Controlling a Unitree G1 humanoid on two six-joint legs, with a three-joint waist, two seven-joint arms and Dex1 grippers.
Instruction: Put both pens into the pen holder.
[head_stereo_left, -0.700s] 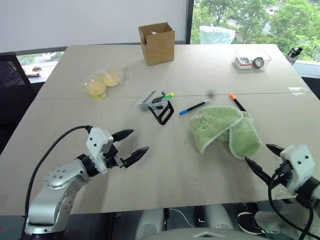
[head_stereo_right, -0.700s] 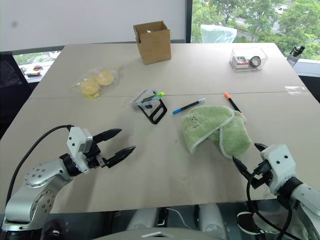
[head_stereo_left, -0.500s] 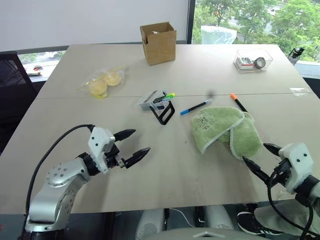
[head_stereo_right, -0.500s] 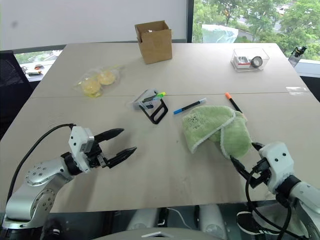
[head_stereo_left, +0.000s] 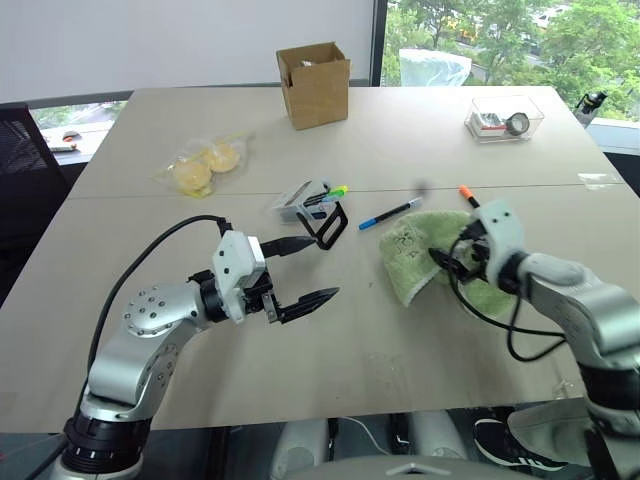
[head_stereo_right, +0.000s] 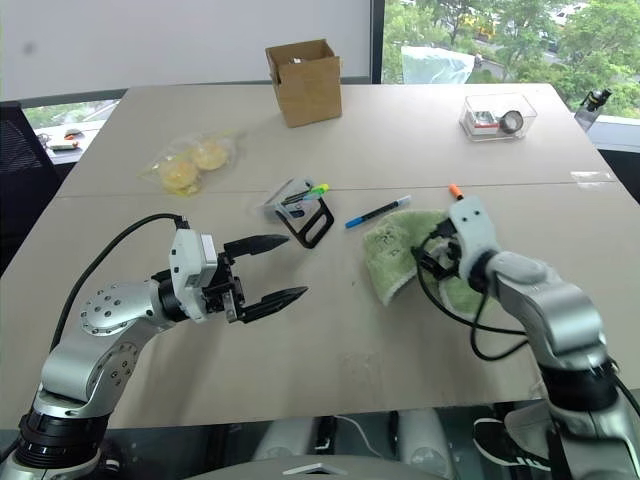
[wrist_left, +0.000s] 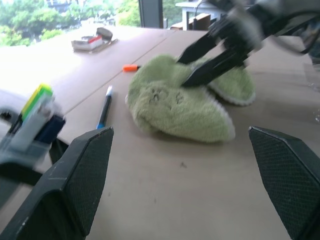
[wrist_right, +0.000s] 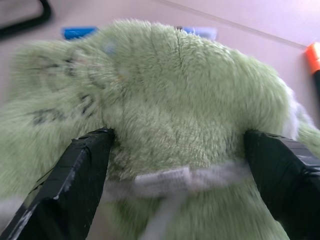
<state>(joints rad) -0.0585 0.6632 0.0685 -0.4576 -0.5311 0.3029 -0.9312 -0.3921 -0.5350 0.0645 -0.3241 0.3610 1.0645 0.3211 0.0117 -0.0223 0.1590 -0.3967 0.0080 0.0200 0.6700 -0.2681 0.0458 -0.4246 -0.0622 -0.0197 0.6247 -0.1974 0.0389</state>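
Right hand (head_stereo_left: 449, 250) moved onto green towel (head_stereo_left: 415, 262); left hand (head_stereo_left: 305, 270) forward.

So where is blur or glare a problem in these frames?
Left wrist view: holder and marker blurred up close, table washed out by window glare. Right wrist view: towel soft, orange pen blurred. Head views: evenly lit.

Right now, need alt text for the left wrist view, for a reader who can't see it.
The right gripper, fingers open, reaches onto a folded green towel on a pale table. Left of the towel lie a blue-ended pen and the orange cap of a second pen; the left gripper's own open fingers frame the scene.
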